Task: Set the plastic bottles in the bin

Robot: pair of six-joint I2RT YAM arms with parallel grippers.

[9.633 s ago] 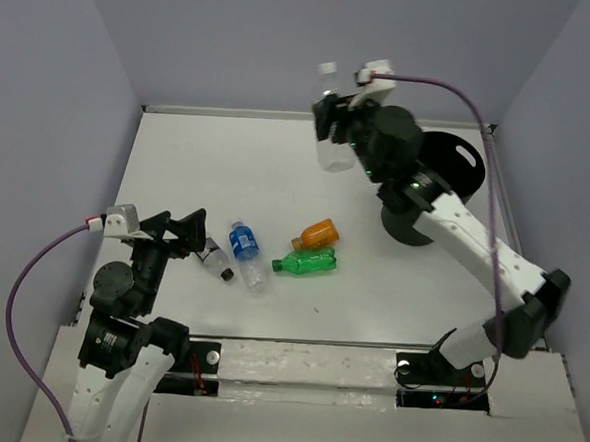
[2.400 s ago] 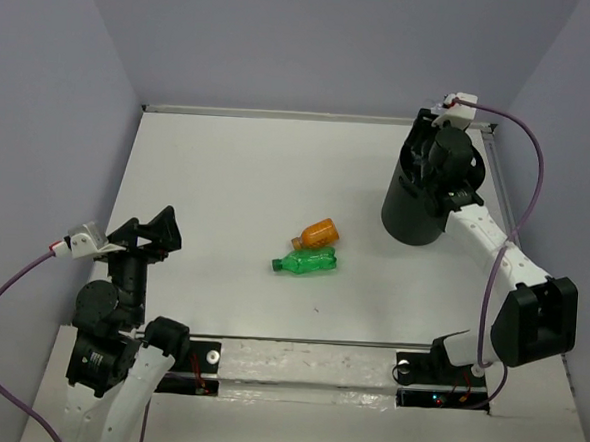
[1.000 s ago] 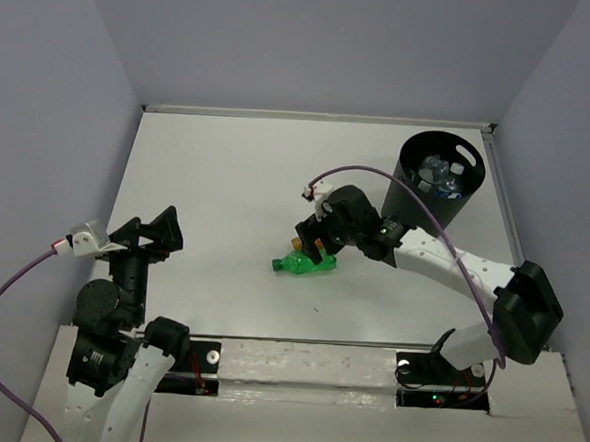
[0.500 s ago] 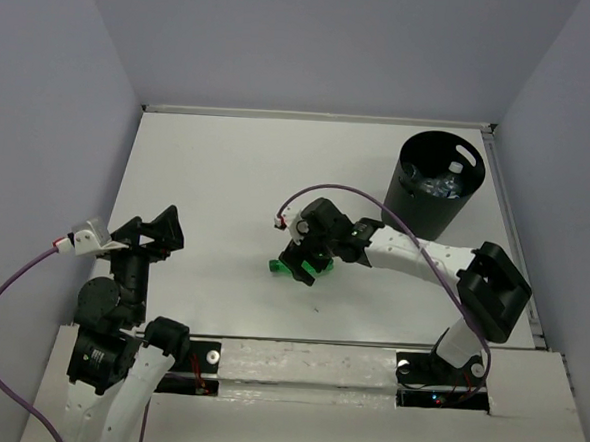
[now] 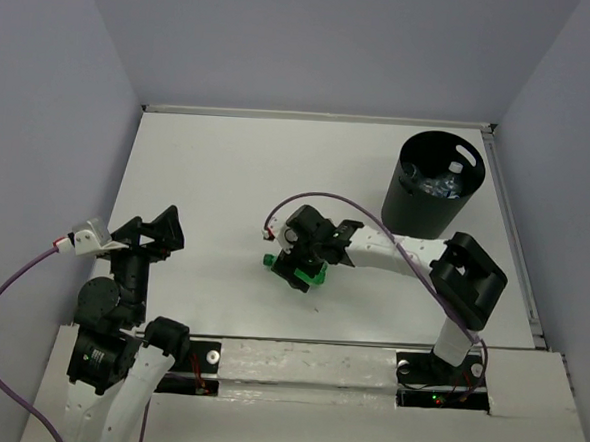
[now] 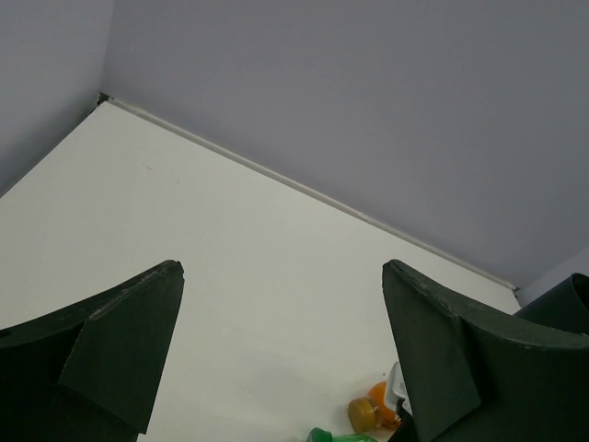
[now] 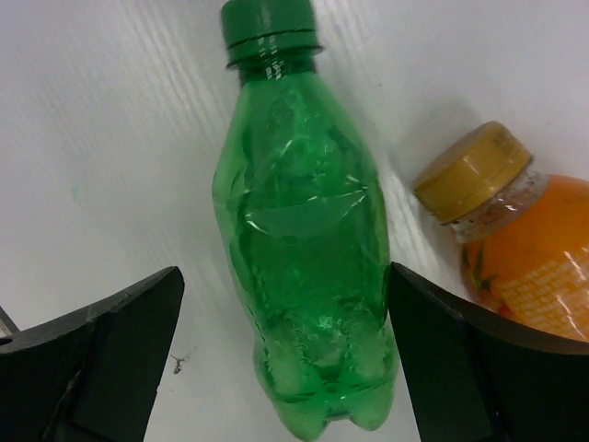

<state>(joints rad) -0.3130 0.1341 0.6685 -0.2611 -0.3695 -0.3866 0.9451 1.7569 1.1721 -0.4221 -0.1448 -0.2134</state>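
Black bin [image 5: 416,213] stands at the far right of the white table [image 5: 208,166], with clear bottles [image 5: 430,181] inside it. The right claw [image 5: 297,266] is low over the green bottle [image 5: 314,275], well away from the bin. The left claw [image 5: 154,234] sits near the left edge and holds nothing.

From the left wrist, its two fingers [image 6: 120,354] are spread wide apart.

From the right wrist, the green bottle lies flat between the spread fingers, not pinched. The orange bottle [image 7: 529,267] lies just beside it, on the right.
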